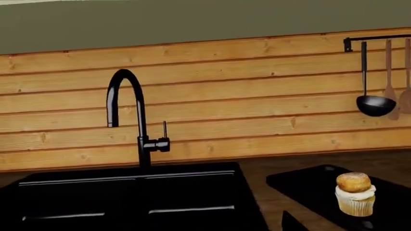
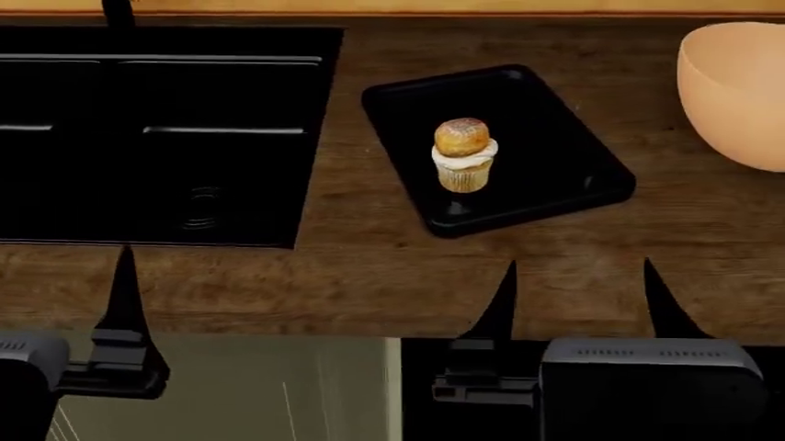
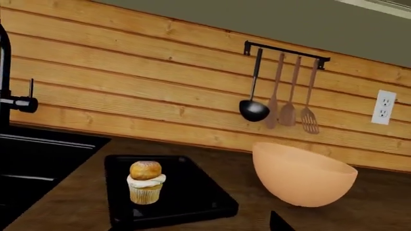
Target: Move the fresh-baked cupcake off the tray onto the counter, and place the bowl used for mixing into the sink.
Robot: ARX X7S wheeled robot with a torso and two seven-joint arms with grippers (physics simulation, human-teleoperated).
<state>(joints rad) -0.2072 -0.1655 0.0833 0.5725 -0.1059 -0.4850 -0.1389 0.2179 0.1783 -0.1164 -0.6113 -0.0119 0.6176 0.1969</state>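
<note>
The cupcake (image 2: 464, 156) stands upright near the middle of the black tray (image 2: 558, 138), on the dark wood counter (image 2: 368, 276). It also shows as the cupcake (image 1: 355, 195) and the cupcake (image 3: 146, 184) in the two wrist views. At the far right sits the peach bowl (image 2: 736, 92), seen whole as the bowl (image 3: 301, 180). The black sink (image 2: 160, 138) fills the left. My right gripper (image 2: 579, 299) is open and empty over the counter's front edge, short of the tray. My left gripper (image 2: 55, 294) hangs in front of the sink, one finger (image 2: 123, 285) showing, its jaws wide apart and holding nothing.
A tall black faucet (image 1: 128, 115) rises behind the sink against the pine plank wall. A rail holds a black ladle (image 3: 253, 109) and wooden utensils (image 3: 287, 113) above the bowl. A wall outlet (image 3: 384, 107) is at the right. A counter strip (image 2: 344, 138) separates sink and tray.
</note>
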